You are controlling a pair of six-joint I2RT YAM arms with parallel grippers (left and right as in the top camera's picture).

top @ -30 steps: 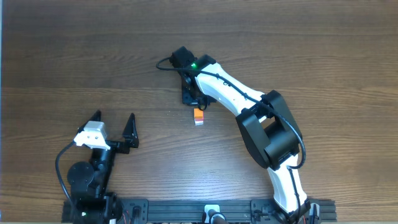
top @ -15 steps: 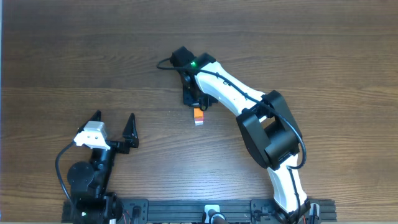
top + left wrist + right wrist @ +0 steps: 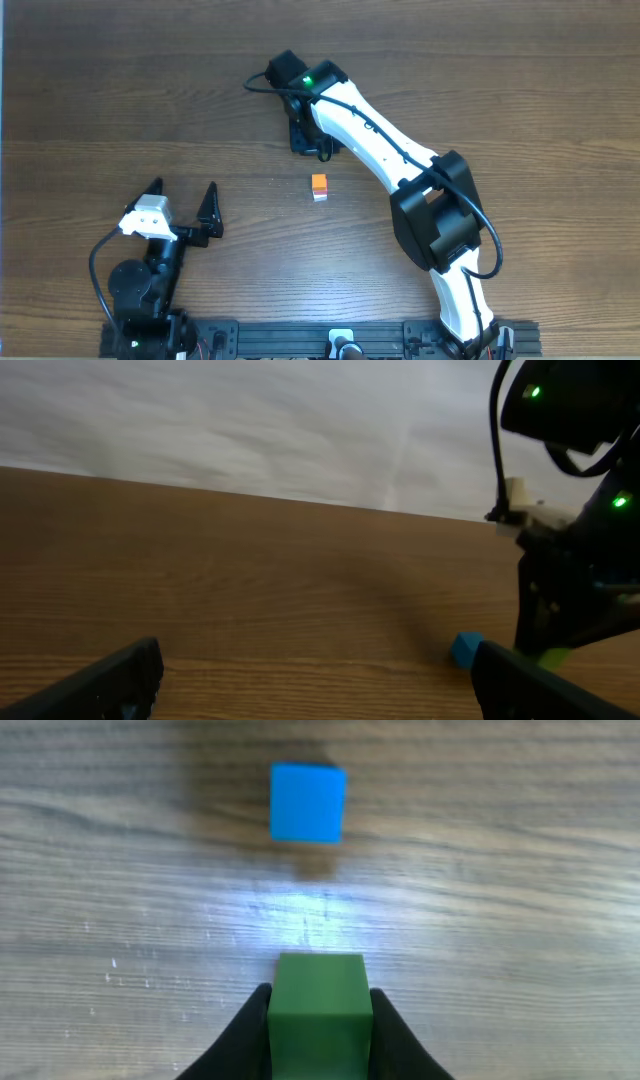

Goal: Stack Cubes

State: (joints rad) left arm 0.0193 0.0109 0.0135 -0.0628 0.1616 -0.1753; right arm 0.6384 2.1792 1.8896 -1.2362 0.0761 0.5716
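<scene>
The right gripper (image 3: 320, 998) held a green cube (image 3: 320, 1010) clamped between its two fingers, with the cube's side faces seated against the finger pads. A blue cube (image 3: 308, 802) lay on the wooden table (image 3: 520, 900) just ahead of the held cube and apart from it. The green cube did not touch the table. In the top view, the right arm reached across the middle, placing its gripper (image 3: 305, 140) in the upper centre of the table. An orange cube (image 3: 319, 181) sat near that gripper, apart from it, apparently atop a white cube (image 3: 320, 196). The left gripper (image 3: 183, 188) was positioned near its base, well apart from all cubes, with its fingers spread wide and holding nothing.
</scene>
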